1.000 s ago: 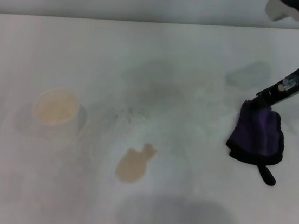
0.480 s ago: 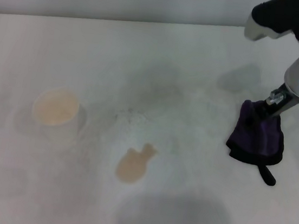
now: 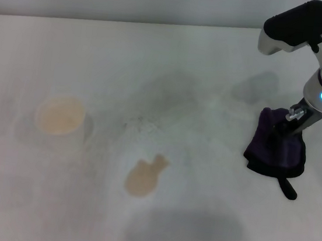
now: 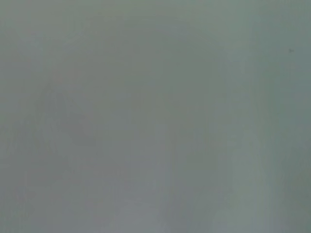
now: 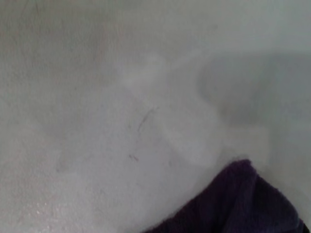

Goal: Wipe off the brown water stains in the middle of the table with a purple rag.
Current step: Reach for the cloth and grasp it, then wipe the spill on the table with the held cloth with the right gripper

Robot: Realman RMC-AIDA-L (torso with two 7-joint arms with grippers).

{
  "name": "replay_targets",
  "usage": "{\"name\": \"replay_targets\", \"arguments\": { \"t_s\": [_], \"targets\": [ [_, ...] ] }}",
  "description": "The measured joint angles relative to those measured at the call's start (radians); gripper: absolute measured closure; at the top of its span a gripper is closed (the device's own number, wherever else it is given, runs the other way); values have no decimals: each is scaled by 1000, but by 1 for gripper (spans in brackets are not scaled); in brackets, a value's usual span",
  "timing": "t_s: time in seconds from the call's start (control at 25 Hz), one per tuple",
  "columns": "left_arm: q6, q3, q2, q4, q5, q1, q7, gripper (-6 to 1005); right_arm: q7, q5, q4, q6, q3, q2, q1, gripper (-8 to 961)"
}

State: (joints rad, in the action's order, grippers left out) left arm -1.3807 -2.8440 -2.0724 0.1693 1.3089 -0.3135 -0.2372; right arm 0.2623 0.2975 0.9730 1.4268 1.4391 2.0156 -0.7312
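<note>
The brown water stain (image 3: pixel 144 176) is a small tan blotch with two lobes in the middle of the white table (image 3: pixel 157 55). The purple rag (image 3: pixel 278 148) lies bunched at the right, its black loop tab (image 3: pixel 286 189) pointing toward the front edge. My right gripper (image 3: pixel 282 128) comes down onto the rag's top, well to the right of the stain. The right wrist view shows a corner of the rag (image 5: pixel 233 204) on the tabletop. My left gripper is out of view; its wrist view shows only a plain grey surface.
A white paper cup (image 3: pixel 60 116) with a tan inside stands at the left, apart from the stain. Faint grey specks (image 3: pixel 140 122) lie behind the stain.
My right arm has come down a little and turned more upright above the rag. The rag, the stain and the cup have not moved.
</note>
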Motion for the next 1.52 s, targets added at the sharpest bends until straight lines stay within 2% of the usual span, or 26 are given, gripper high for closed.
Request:
{"name": "replay_targets", "arguments": {
  "t_s": [0.4,0.6,0.84,1.16,1.36,1.52],
  "targets": [
    [0,0,0,0,6,-2,17,107,-33,-16,-41,-6,62,1,-20,424],
    [-4,0,-1,1,6,-1,18,107,-40,-13,9,-7,81,3,-14,662],
    [-6,0,-2,-4,7,0,18,107,-29,42,44,-11,146,8,-8,858],
    [-9,0,-2,-7,1,-5,18,106,21,274,50,-67,322,10,-59,872],
    [-10,-1,-2,-7,-4,-17,18,107,24,407,50,-125,475,12,-133,871],
    [-9,-2,-2,-7,-26,-29,18,107,24,542,25,-175,627,12,-228,871]
  ]
}}
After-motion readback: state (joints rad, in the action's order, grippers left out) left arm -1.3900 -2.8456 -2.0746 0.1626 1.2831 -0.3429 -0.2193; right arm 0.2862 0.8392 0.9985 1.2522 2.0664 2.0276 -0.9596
